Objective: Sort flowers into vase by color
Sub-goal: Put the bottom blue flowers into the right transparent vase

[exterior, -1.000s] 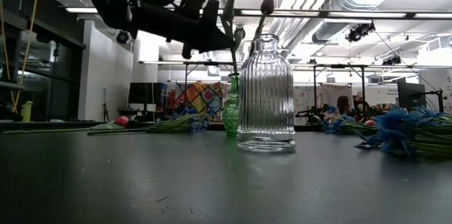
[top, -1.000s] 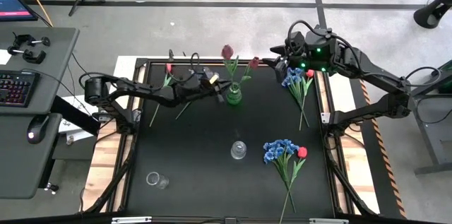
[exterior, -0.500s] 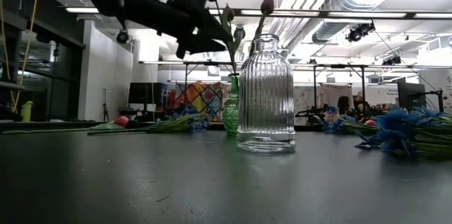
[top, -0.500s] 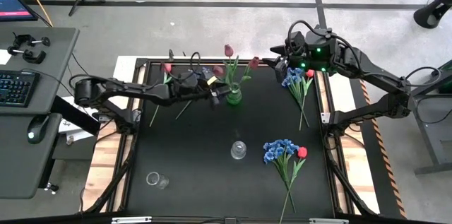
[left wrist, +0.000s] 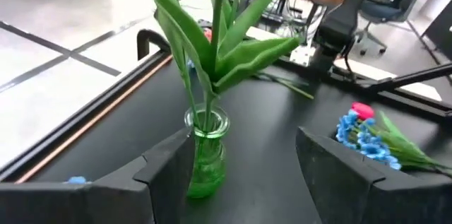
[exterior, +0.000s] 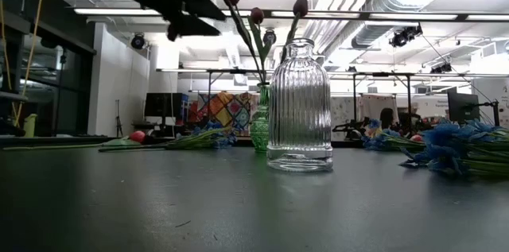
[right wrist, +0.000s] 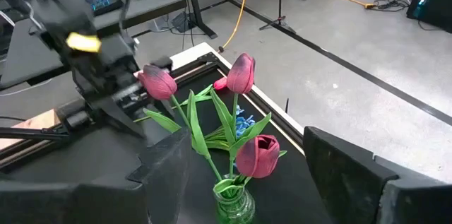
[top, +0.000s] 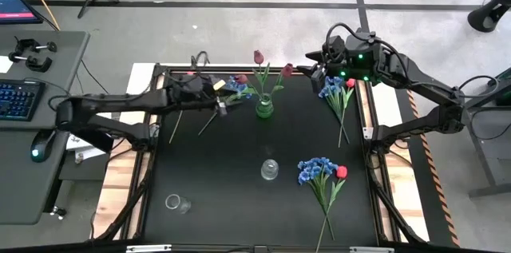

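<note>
The left gripper (top: 218,103) sits just left of the green vase (top: 264,109), fingers spread wide with nothing between them (in its wrist view the vase (left wrist: 205,155) shows straight through the gap). The vase stands near the back edge of the black table (top: 239,205) with three pink-maroon tulips (right wrist: 241,73) in it, stems upright and fanning apart at the top. The right gripper (top: 313,68) hovers at the back right corner, fingers apart too and empty, looking down on those tulips.

Further out, a red tulip (top: 190,77) lies flat by the left arm, one blue-and-red bunch (top: 336,90) lies under the right arm, another blue bunch (top: 318,170) lies near the front right. A clear ribbed vase (top: 270,170) stands mid-table, a second clear one (top: 176,203) at front left.
</note>
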Robot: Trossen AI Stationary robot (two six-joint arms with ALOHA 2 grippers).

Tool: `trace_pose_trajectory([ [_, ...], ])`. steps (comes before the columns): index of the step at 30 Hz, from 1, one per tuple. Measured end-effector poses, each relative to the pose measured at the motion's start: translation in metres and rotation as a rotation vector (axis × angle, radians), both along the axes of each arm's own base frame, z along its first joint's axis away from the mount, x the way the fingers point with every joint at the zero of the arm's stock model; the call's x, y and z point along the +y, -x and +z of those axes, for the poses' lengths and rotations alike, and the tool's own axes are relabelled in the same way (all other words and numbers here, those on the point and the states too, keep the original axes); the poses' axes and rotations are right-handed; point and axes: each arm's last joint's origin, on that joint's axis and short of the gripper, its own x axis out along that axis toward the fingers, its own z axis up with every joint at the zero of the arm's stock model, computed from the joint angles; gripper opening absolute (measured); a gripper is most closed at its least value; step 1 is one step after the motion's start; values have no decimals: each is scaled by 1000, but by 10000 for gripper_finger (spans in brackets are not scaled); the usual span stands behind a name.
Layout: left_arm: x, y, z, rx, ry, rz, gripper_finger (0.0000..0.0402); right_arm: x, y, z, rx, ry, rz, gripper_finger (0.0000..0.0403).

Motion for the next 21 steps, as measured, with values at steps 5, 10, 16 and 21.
trace_pose_trajectory([
  [5,-6,26,21,-46,-22,24,234,0,0,0,2,4,2,261],
  [10,-10,44,31,-57,-37,66,234,1,2,1,9,20,9,261],
  [16,-12,53,37,-90,-23,80,234,5,15,7,-13,20,16,261],
  [21,-13,55,40,-123,-30,80,234,8,24,9,-25,-5,6,261],
])
